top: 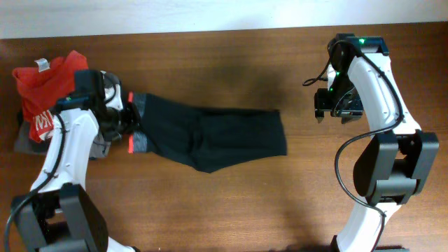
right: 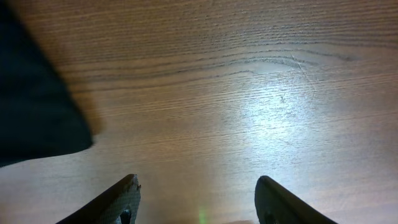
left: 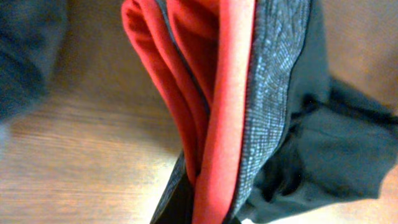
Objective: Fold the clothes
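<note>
The left pincer (top: pixel 124 120) sits on the red waistband (left: pixel 230 112) of the trousers (top: pixel 210 136), clenched on it. We note the trousers' waist end held up off the table (top: pixel 231 203) by that pincer, the rest lying toward the right pincer (right: pixel 198 180), which hangs released over bare wood, the leg end (right: pixel 37 112) off to its left, not touching.

Overhead looks down; both close wrist views share the trousers (top: pixel 224 136).
</note>
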### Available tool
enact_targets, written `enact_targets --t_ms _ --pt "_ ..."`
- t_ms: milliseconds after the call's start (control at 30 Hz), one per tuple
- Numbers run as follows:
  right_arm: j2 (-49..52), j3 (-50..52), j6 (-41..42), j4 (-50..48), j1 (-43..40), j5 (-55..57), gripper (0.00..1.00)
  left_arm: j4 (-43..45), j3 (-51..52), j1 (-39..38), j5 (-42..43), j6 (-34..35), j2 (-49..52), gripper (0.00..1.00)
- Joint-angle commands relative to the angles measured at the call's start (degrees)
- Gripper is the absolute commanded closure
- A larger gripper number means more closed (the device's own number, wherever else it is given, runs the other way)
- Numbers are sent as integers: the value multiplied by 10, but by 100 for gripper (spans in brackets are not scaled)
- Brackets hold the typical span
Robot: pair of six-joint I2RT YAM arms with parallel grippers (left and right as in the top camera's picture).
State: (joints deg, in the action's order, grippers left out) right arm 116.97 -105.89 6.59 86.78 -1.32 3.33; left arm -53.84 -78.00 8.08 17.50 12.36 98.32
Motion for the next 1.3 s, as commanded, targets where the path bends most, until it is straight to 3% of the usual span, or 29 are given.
enact_targets --t_ms 0,567,933,1267 --pt "-2 3 -4 0 0 -1 36 -14 -38 -15 -17 0 -15 100" --pt "-2 3 -3 -3 0 -1 37 83 -49 -254 -26 76 0 99" --pt "-2 3 -3 -3 0 -18 37 157 -49 -321 -23 78 39 98" --pt "0 3 -3 -7 1 -23 37 163 -49 -346 -17 78 68 98"
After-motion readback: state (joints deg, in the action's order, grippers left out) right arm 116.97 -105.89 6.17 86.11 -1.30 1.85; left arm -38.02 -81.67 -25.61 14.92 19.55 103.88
